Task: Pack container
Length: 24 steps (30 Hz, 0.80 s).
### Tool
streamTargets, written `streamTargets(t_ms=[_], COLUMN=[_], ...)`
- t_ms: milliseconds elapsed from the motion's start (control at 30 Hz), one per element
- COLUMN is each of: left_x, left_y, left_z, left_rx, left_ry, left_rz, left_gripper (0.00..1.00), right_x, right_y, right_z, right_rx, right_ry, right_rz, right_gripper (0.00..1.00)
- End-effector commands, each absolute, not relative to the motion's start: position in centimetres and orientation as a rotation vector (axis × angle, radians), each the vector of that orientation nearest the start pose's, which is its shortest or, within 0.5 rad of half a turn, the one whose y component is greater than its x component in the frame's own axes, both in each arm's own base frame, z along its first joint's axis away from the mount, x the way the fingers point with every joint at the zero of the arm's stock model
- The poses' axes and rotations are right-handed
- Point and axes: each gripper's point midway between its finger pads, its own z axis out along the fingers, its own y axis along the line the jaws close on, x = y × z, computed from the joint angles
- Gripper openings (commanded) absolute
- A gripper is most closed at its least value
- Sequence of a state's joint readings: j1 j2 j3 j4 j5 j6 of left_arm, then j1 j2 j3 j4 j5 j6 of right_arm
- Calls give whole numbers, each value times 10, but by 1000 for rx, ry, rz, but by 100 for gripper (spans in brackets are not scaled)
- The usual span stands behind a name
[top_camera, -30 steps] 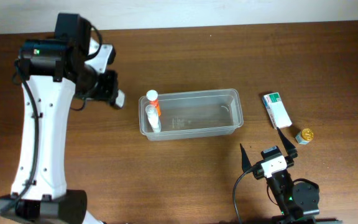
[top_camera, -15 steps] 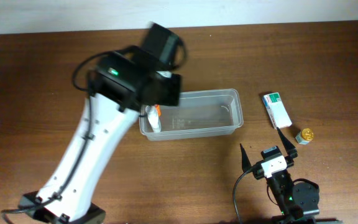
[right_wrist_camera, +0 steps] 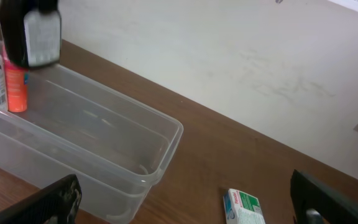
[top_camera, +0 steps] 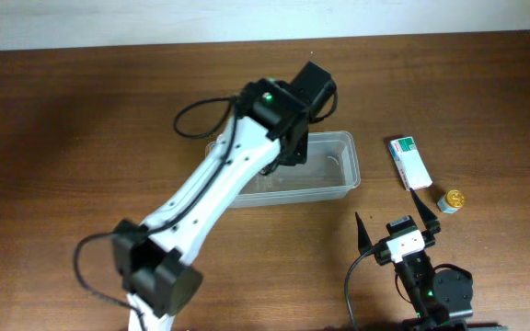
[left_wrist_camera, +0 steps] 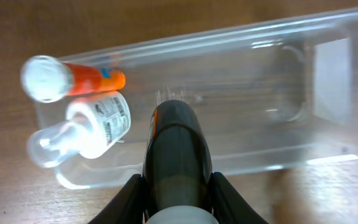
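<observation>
My left gripper (left_wrist_camera: 179,190) clamps a dark cylindrical bottle (left_wrist_camera: 176,140) over the clear rectangular plastic container (left_wrist_camera: 260,28); my right gripper (top_camera: 394,223) gapes wide. Lower gently, clear of the orange tube (left_wrist_camera: 92,79)

The left arm (top_camera: 201,198) is shown as a long white link with black joints, a green light (top_camera: 267,95) and looped black cables (top_camera: 196,115). The right arm (top_camera: 417,271) is finished in black, topped by a small white block (top_camera: 401,242), and trailed by a thin black cable (top_camera: 351,276). Black tapered fingers (right_wrist_camera: 331,199) are fitted to both.
</observation>
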<state>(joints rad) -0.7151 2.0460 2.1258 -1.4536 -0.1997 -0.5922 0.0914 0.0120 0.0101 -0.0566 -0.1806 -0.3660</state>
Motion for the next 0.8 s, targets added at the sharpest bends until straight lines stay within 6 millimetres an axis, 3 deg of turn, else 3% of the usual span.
streamTargets(t_ms=[0, 333, 767], left_x=[350, 364, 367], left_y=[-252, -231, -231], left_z=[185, 179, 174], left_rx=[106, 168, 329], left_ry=[2857, 2873, 2886], left_rz=[91, 132, 117], left_gripper=[14, 8, 8], right_x=[240, 240, 240], right_y=[50, 50, 50], right_z=[160, 160, 160], right_rx=[-487, -487, -487], right_ry=[1559, 1559, 1559], right_rz=[-67, -67, -67], right_gripper=[98, 98, 98])
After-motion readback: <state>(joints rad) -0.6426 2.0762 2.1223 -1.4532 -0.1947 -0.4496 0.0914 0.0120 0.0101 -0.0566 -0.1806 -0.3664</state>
